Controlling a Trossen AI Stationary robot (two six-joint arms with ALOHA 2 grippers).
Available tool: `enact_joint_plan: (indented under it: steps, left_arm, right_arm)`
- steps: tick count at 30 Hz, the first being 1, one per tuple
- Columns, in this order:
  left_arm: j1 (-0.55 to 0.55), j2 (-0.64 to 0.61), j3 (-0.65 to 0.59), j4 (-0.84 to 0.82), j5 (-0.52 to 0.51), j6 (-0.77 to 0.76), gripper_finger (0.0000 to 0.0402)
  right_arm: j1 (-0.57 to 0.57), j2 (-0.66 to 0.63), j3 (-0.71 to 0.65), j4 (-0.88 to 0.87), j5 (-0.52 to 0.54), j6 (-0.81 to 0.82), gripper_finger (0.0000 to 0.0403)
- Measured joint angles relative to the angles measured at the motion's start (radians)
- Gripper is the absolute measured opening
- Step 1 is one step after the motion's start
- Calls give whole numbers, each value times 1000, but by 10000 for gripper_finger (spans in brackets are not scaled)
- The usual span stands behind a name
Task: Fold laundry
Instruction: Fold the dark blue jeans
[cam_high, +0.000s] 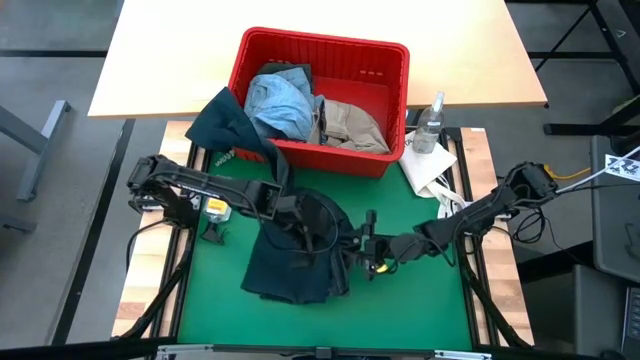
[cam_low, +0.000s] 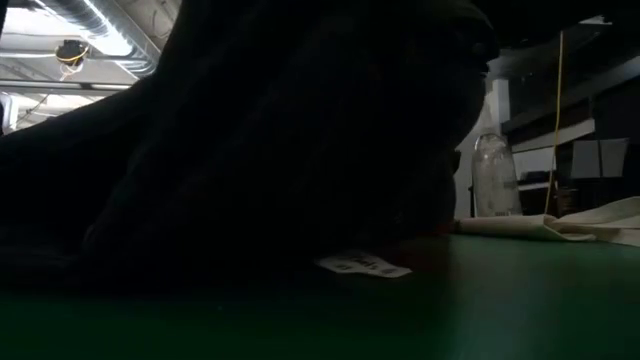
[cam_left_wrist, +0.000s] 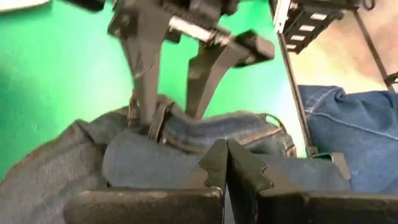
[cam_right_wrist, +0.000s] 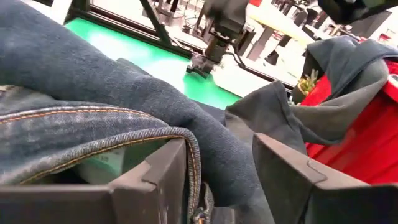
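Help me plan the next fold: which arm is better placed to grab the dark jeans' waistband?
Right, probably: the right gripper has open jaws straddling the dark jeans waistband. The left gripper is shut.

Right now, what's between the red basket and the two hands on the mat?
High view: the dark navy jeans sit under the left hand and right hand. A dark navy denim piece hangs over the red basket toward them; otherwise bare green mat.

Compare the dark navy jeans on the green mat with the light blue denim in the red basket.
The dark navy jeans lie spread on the green mat, while the light blue denim sits bunched inside the red plastic basket. The jeans are far darker. Both hands work at the jeans, the left hand shut and the right hand open; neither is at the denim. Both are soft, crumpled denim, still unfolded.
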Motion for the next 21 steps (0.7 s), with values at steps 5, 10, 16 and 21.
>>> enact_joint_plan:
  steps: [5,10,16,21]
  left_arm:
    - [-13,1,0,14,-23,75,9]
    - [-29,3,0,14,-99,125,48]
    - [-36,29,-1,68,-115,224,110]
    - [-44,66,-1,126,-116,334,140]
  right_arm:
    - [-14,0,0,16,-7,0,186]
    - [-20,0,0,18,-15,0,186]
    - [-20,0,0,31,-15,0,186]
    - [-20,1,0,37,-15,0,186]
